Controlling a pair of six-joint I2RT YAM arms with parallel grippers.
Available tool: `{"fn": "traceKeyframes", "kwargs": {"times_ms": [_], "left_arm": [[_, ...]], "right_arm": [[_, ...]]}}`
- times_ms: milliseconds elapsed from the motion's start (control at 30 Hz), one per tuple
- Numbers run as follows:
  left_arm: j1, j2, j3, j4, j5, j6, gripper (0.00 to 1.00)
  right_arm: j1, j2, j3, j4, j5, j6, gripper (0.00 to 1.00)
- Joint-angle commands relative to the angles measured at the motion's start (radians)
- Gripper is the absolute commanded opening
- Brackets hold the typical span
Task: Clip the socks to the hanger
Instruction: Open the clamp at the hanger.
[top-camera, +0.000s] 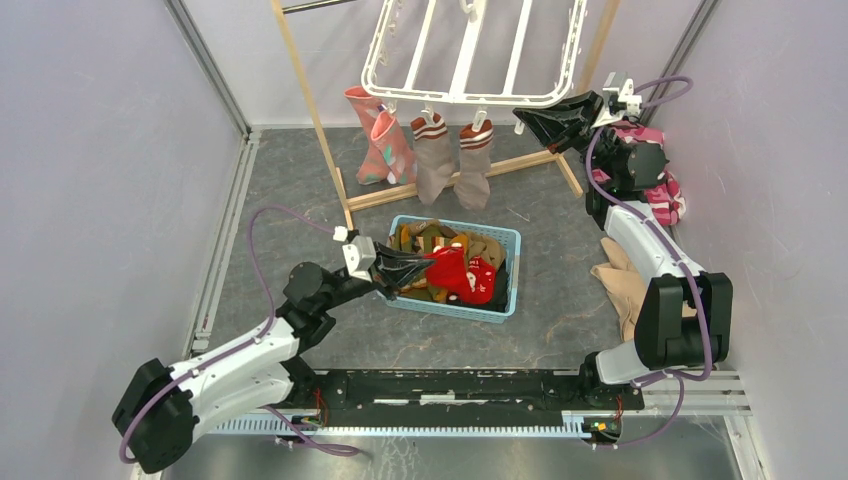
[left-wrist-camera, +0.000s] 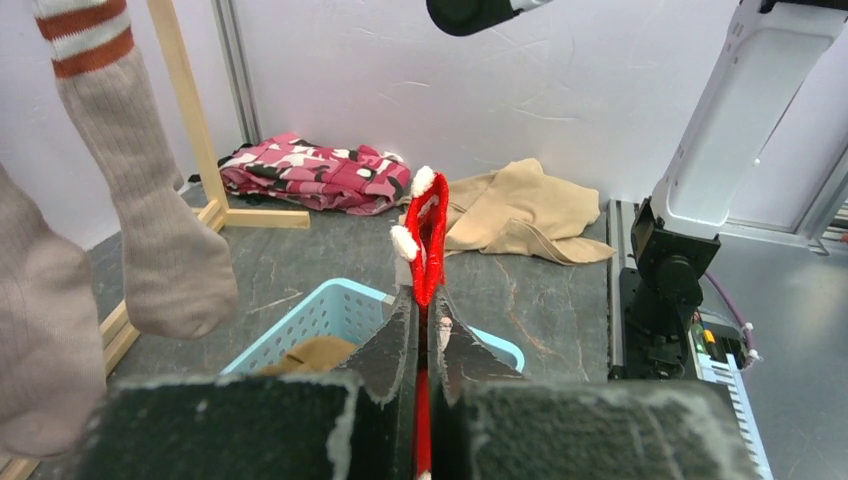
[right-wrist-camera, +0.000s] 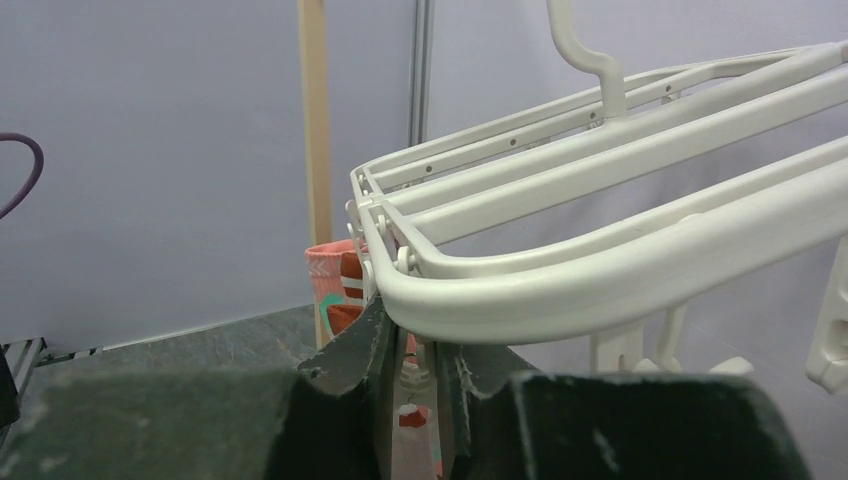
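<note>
- Our left tool is clenched on a bright red sock. In the wrist view the sock stands up between the closed fingers, with white patches at its top.
- That sock is held over the middle of the blue basket. The basket sits in the middle of the bench with more socks and clothes heaped inside.
- The white hanger is on the far side, within the wooden frame and raised well above the bench.
- Four socks already hang from clips along its near edge. There is a pink pair on the left, and just to their right two grey-brown socks with red and white striped cuffs.
- Our right tool is up at the near right corner of the hanger.
- In its wrist view the fingers sit just under the curved rim. They are a narrow gap apart, with a small white part between them. We cannot tell whether they pinch that part or only stand around it.
- A pink camouflage cloth lies at the far right by the wall.
- A tan garment lies on the bench at the right, beside the right arm.
</note>
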Motion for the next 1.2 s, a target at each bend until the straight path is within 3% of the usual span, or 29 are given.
{"fn": "traceKeyframes", "kwargs": {"times_ms": [0, 533, 833, 1167], "left_arm": [[-0.002, 0.071, 0.096, 0.105, 0.004, -0.02, 0.02], [0.003, 0.533, 0.56, 0.03, 0.009, -0.072, 0.02], [0.088, 0.774, 0.815, 0.007, 0.21, -0.175, 0.02], [0.108, 0.89, 0.99, -0.084, 0.318, -0.087, 0.02]], "right_arm": [[0.006, -0.016, 0.036, 0.028, -0.013, 0.021, 0.16], [0.005, -0.086, -0.003, -0.098, 0.035, -0.001, 0.01], [0.005, -0.116, -0.028, -0.101, 0.032, 0.011, 0.0], [0.009, -0.116, -0.036, -0.081, 0.019, 0.026, 0.0]]}}
